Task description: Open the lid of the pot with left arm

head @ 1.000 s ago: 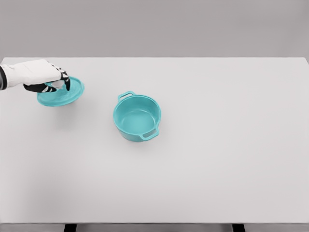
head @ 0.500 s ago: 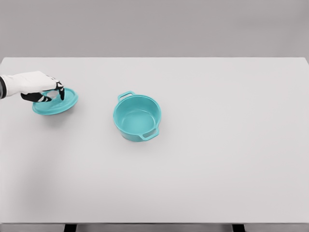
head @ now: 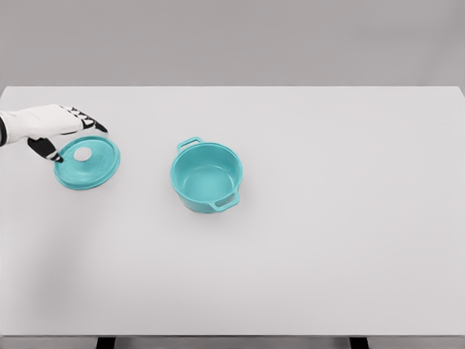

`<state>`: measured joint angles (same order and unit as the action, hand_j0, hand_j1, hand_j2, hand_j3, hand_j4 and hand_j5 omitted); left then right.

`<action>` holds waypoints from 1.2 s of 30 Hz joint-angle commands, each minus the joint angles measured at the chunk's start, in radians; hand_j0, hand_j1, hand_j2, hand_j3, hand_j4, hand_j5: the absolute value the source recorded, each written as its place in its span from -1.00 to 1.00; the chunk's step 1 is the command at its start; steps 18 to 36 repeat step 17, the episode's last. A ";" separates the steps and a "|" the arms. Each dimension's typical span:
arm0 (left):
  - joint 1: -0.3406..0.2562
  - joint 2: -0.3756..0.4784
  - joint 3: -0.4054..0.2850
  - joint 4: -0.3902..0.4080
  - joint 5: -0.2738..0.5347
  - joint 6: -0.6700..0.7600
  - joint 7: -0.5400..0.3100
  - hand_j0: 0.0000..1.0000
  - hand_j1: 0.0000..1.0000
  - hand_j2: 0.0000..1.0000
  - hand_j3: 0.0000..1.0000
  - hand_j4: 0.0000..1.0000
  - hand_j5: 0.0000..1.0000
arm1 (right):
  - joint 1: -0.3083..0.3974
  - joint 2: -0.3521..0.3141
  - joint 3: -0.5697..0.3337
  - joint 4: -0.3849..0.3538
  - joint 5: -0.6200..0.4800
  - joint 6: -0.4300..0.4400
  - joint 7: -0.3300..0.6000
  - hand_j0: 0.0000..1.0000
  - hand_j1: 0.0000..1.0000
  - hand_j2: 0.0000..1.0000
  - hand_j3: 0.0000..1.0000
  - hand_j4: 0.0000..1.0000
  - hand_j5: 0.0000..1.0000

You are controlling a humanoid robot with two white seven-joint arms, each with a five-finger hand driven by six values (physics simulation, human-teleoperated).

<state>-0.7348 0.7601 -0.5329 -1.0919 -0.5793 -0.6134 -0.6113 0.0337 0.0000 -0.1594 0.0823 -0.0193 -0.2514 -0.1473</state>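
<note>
A teal pot (head: 207, 177) stands uncovered near the middle of the white table (head: 327, 218), its two handles pointing back left and front right. Its teal lid (head: 88, 163), with a pale knob (head: 83, 154) on top, lies flat on the table at the far left. My left hand (head: 67, 131) hovers just behind and left of the lid, fingers spread and off the knob, holding nothing. The right arm does not show.
Only the pot and the lid stand on the table. Its left edge runs close to the lid and my left hand. A plain grey wall lies behind.
The lid came down left of the pot and now rests flat on the table. My left hand let go of the knob, opened and lifted slightly back.
</note>
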 commanded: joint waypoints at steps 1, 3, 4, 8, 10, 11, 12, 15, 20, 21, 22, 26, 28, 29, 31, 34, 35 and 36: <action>0.000 0.001 0.014 -0.005 0.006 0.003 0.000 1.00 1.00 1.00 1.00 1.00 1.00 | 0.000 0.000 0.000 0.000 -0.001 0.000 0.000 1.00 1.00 1.00 1.00 1.00 1.00; 0.000 0.002 0.022 0.000 0.007 0.003 0.000 1.00 1.00 1.00 1.00 1.00 1.00 | 0.000 0.000 0.000 0.000 -0.001 0.000 0.000 1.00 1.00 1.00 1.00 1.00 1.00; 0.000 0.002 0.034 -0.002 0.009 0.003 0.000 1.00 1.00 1.00 1.00 1.00 1.00 | 0.000 0.000 0.000 0.000 -0.001 0.000 0.000 1.00 1.00 1.00 1.00 1.00 1.00; 0.000 -0.001 0.108 -0.002 0.010 0.003 0.000 1.00 1.00 1.00 1.00 1.00 1.00 | 0.000 0.000 0.000 0.000 -0.001 0.000 0.000 1.00 1.00 1.00 1.00 1.00 1.00; 0.002 -0.005 0.163 -0.005 0.013 0.003 0.000 1.00 1.00 1.00 1.00 1.00 1.00 | 0.000 0.000 0.000 0.000 -0.001 0.000 0.000 1.00 1.00 1.00 1.00 1.00 1.00; 0.002 -0.008 0.163 -0.006 0.013 0.003 0.000 1.00 1.00 1.00 1.00 1.00 1.00 | 0.000 0.000 0.000 -0.001 -0.001 0.000 0.000 1.00 1.00 1.00 1.00 1.00 1.00; 0.000 -0.027 0.163 -0.005 0.010 0.003 0.000 1.00 1.00 1.00 1.00 1.00 1.00 | 0.000 0.000 0.000 0.000 -0.001 0.000 0.000 1.00 1.00 1.00 1.00 1.00 1.00; 0.002 -0.033 0.162 -0.005 0.007 0.003 0.000 1.00 1.00 1.00 1.00 1.00 1.00 | 0.000 0.000 0.000 0.000 -0.001 0.000 0.000 1.00 1.00 1.00 1.00 1.00 1.00; 0.002 -0.033 0.162 -0.005 0.007 0.003 0.000 1.00 1.00 1.00 1.00 1.00 1.00 | 0.000 0.000 0.000 0.000 -0.001 0.000 0.000 1.00 1.00 1.00 1.00 1.00 1.00; 0.002 -0.033 0.162 -0.005 0.007 0.003 0.000 1.00 1.00 1.00 1.00 1.00 1.00 | 0.000 0.000 0.000 0.000 -0.001 0.000 0.000 1.00 1.00 1.00 1.00 1.00 1.00; 0.002 -0.033 0.162 -0.005 0.007 0.003 0.000 1.00 1.00 1.00 1.00 1.00 1.00 | 0.000 0.000 0.000 0.000 -0.001 0.000 0.000 1.00 1.00 1.00 1.00 1.00 1.00; 0.002 -0.033 0.162 -0.005 0.007 0.003 0.000 1.00 1.00 1.00 1.00 1.00 1.00 | 0.000 0.000 0.000 0.000 -0.001 0.000 0.000 1.00 1.00 1.00 1.00 1.00 1.00; 0.002 -0.033 0.162 -0.005 0.007 0.003 0.000 1.00 1.00 1.00 1.00 1.00 1.00 | 0.000 0.000 0.000 0.000 -0.001 0.000 0.000 1.00 1.00 1.00 1.00 1.00 1.00; 0.002 -0.033 0.162 -0.005 0.007 0.003 0.000 1.00 1.00 1.00 1.00 1.00 1.00 | 0.000 0.000 0.000 0.000 -0.001 0.000 0.000 1.00 1.00 1.00 1.00 1.00 1.00; 0.002 -0.033 0.162 -0.005 0.007 0.003 0.000 1.00 1.00 1.00 1.00 1.00 1.00 | 0.000 0.000 0.000 0.000 -0.001 0.000 0.000 1.00 1.00 1.00 1.00 1.00 1.00; 0.002 -0.033 0.162 -0.005 0.007 0.003 0.000 1.00 1.00 1.00 1.00 1.00 1.00 | 0.000 0.000 0.000 0.000 -0.001 0.000 0.000 1.00 1.00 1.00 1.00 1.00 1.00; 0.002 -0.033 0.162 -0.005 0.007 0.003 0.000 1.00 1.00 1.00 1.00 1.00 1.00 | 0.000 0.000 0.000 0.000 -0.001 0.000 0.000 1.00 1.00 1.00 1.00 1.00 1.00; 0.002 -0.033 0.162 -0.005 0.007 0.003 0.000 1.00 1.00 1.00 1.00 1.00 1.00 | 0.000 0.000 0.000 0.000 -0.001 0.000 0.000 1.00 1.00 1.00 1.00 1.00 1.00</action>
